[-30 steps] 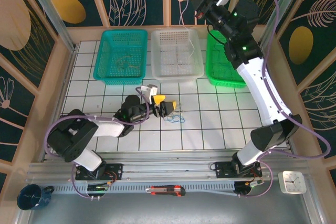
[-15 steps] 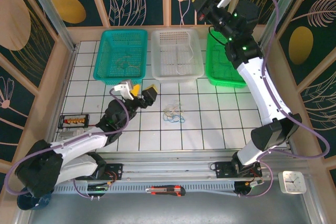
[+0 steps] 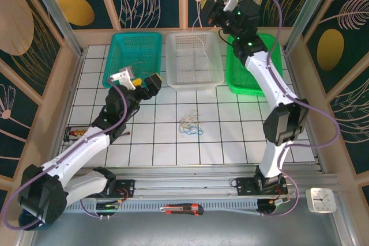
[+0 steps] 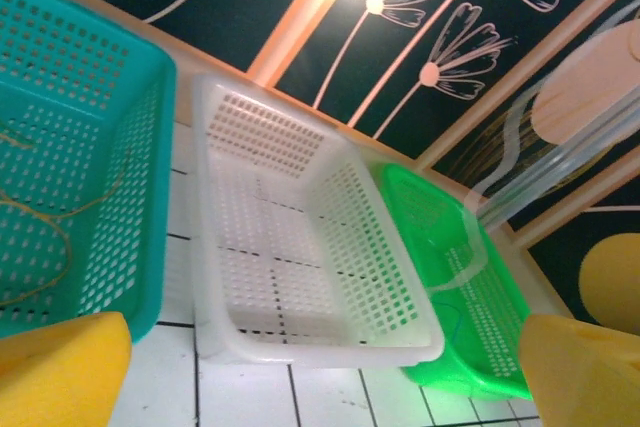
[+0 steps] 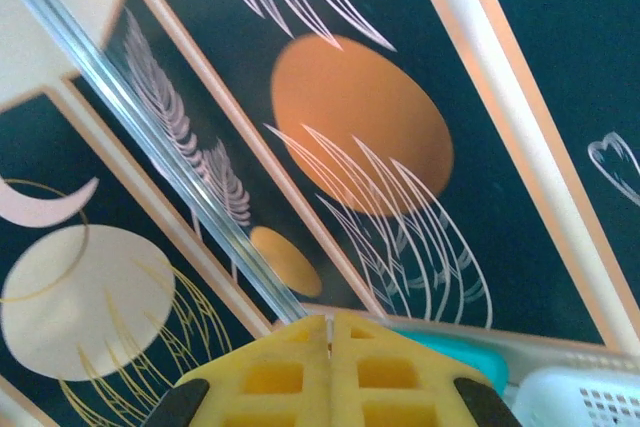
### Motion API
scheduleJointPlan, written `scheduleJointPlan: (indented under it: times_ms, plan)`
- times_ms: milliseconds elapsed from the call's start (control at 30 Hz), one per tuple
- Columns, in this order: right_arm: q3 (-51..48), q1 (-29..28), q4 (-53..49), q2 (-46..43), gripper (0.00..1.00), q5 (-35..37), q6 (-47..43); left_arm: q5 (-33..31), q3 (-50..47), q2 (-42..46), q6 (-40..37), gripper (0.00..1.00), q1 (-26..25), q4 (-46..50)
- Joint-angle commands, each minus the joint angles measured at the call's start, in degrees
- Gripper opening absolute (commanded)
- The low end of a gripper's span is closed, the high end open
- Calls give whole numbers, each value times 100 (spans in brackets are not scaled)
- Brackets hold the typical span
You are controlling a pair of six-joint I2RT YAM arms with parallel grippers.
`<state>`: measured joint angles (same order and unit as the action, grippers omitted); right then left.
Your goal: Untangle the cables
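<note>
From my console I see the cables (image 3: 191,125) as a small blue and whitish tangle on the white tiled table (image 3: 242,133), near its middle, in front of the white basket (image 3: 194,84) and well apart from both arms. Three baskets stand in a row along the far edge: the teal basket (image 3: 118,84) on the left, the white one in the middle, the green basket (image 3: 248,89) on the right. A thin olive cord (image 3: 136,68) lies in the teal one.

The left gripper (image 3: 145,82) hovers by the teal basket's near right corner, jaws spread wide and holding nothing. The right gripper (image 5: 328,345) is raised high by the back wall, its yellow pads pressed together; I cannot tell whether anything is pinched between them.

Dark wall panels (image 3: 155,10) with orange ovals and pale leaf drawings, framed in light wood, surround the table. A box cutter (image 3: 183,209) lies on the near metal rail, and a small clock (image 3: 322,199) sits at the near right corner
</note>
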<state>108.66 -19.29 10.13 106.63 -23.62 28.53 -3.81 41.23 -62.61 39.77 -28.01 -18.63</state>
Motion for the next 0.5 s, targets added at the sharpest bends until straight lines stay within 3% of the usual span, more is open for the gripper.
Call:
scheduleJointPlan:
  times_ms: [0, 433, 467]
  plan:
    - [232, 42, 209, 271, 0, -191, -217, 546, 557, -212, -71, 99, 147, 645]
    - [1, 23, 34, 1942, 1, -116, -471, 1112, 794, -676, 175, 99, 283, 417]
    - [153, 31, -162, 2091, 15, -142, -533, 1167, 769, -694, 225, 99, 287, 352]
